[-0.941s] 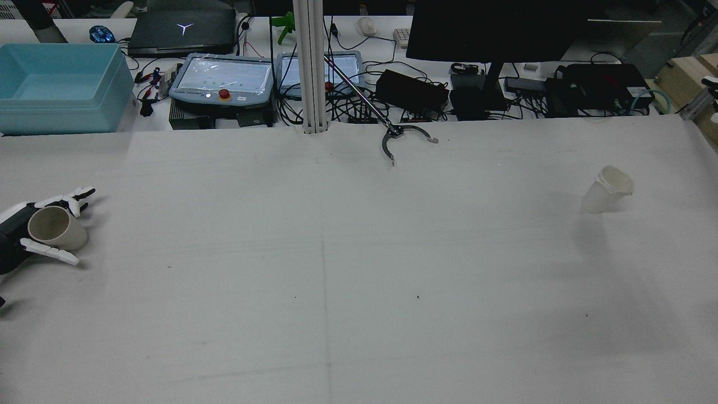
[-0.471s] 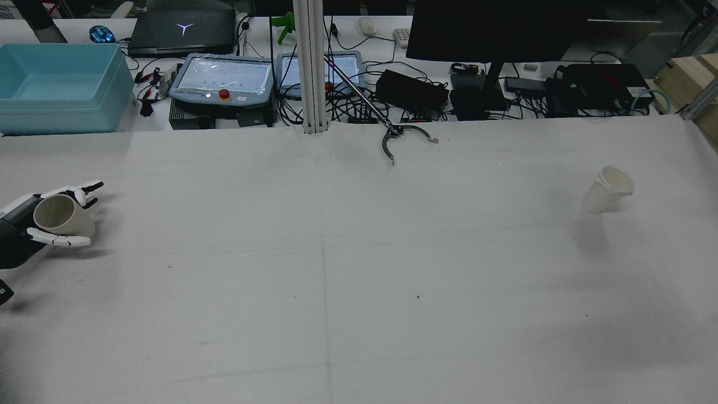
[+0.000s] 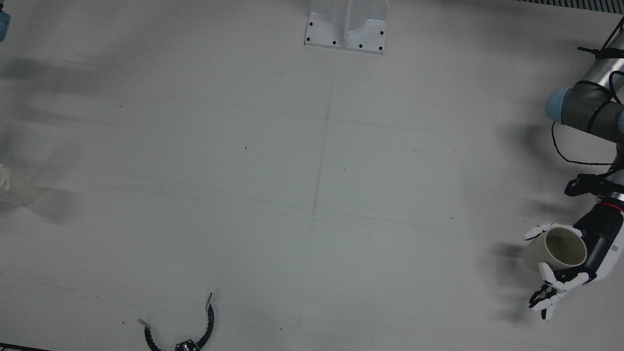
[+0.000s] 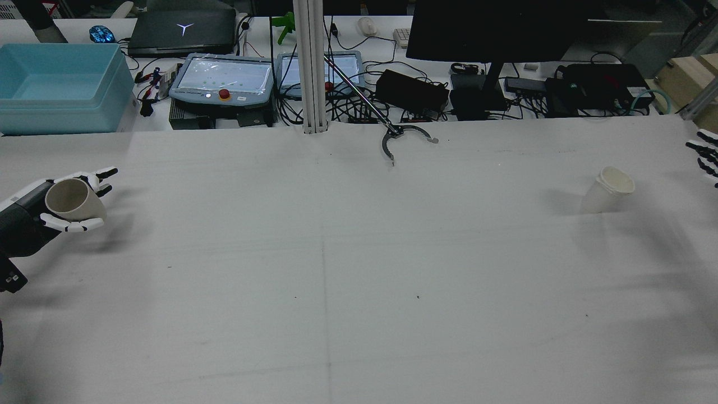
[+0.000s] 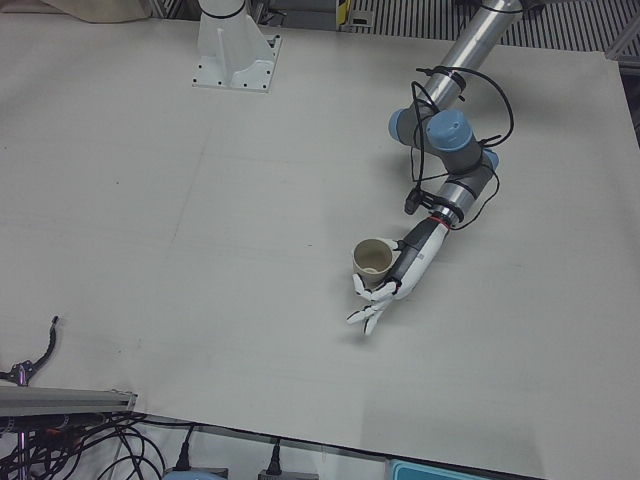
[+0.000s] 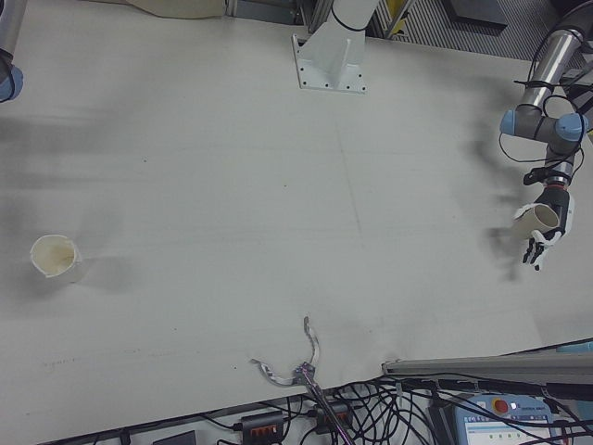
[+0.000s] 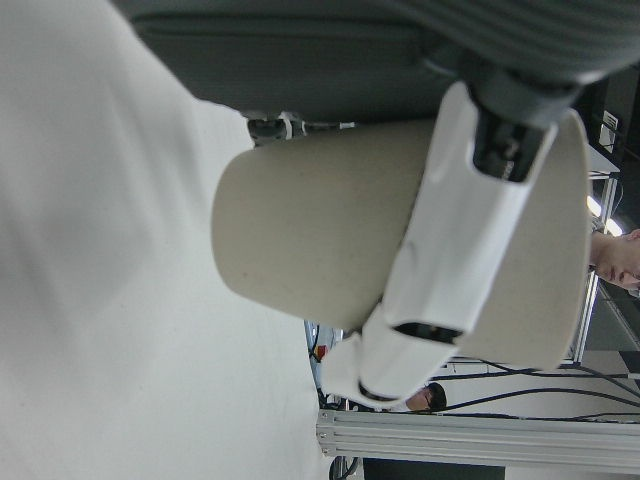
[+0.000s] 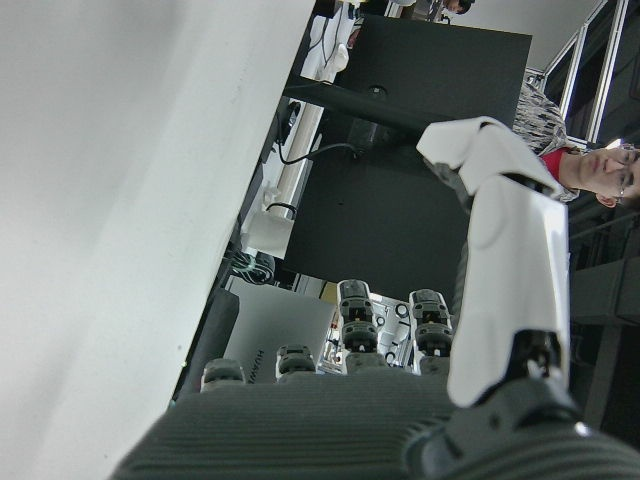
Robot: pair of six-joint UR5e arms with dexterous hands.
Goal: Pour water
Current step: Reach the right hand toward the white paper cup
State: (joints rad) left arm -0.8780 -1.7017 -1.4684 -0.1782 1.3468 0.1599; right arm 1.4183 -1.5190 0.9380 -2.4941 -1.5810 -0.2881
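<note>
Beige cup sits in the left hand at the far left edge of the desk in the rear view, lifted clear of the surface, its shadow showing below. Fingers are wrapped round the cup wall; the left hand view shows one finger lying across the side. Cup is tilted, mouth facing up and toward the rear camera; I can't tell from these frames whether any water is in it.

Moving right: the desk middle is bare apart from a black curved tool at the far edge, out of the way.

Further right: white paper cup stands on the desk near the right edge, mouth up, looks like nested cups. It lies well apart from the held cup, nearly the full desk width to its right.

Right hand is only just in view at the right border, fingers spread and empty, near the white cup but not touching it. The right hand view confirms nothing is held.

Key relation: the target is straight across to the right of the left hand, and the right hand is far nearer to it. My guess is the right hand grabs the white cup and both meet mid-desk.
</note>
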